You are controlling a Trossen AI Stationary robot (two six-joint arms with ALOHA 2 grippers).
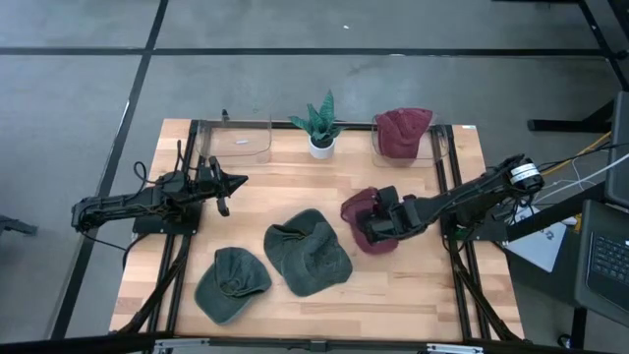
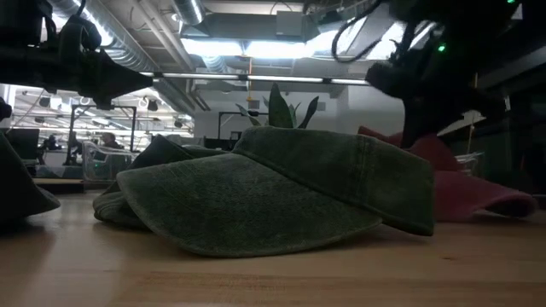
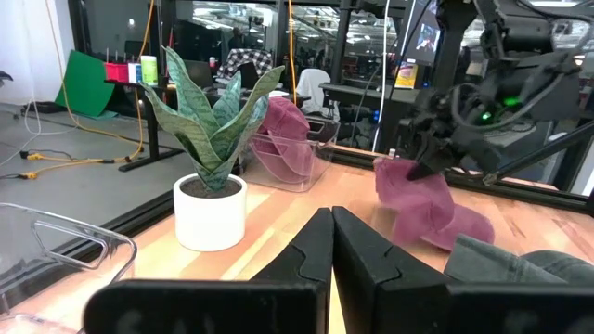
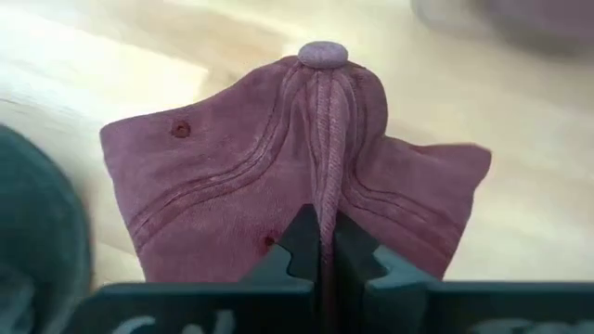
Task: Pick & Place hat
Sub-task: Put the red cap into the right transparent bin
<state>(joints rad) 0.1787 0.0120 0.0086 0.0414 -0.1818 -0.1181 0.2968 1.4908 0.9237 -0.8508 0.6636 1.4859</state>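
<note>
A: From the high view, where does the maroon hat (image 1: 366,218) lie relative to the arms?

B: It sits right of centre in the frame, under the right gripper (image 1: 378,224), which reaches in from the right edge. The left gripper (image 1: 234,181) waits at the left of the frame, well apart from it, so the right arm is clearly the nearer. Above, at the upper right, a clear bin (image 1: 432,147) already holds another maroon hat (image 1: 403,130).

A: And the low view?

B: A green hat (image 2: 281,200) fills the middle; the maroon one shows at the right, behind it, with the right arm coming down over it.

A: The left wrist view?

B: That arm's jaws are pressed together on nothing. The maroon hat hangs bunched at the centre right, beyond a potted plant (image 3: 210,148).

A: The right wrist view?

B: The jaws are pinched tight on a fold of the crown. The fold runs straight away from them, up the frame to the top button (image 4: 323,53), so the hat's long axis lines up with the gripper. Judging by that, the carry would go toward the bin at the upper right of the high view.
</note>
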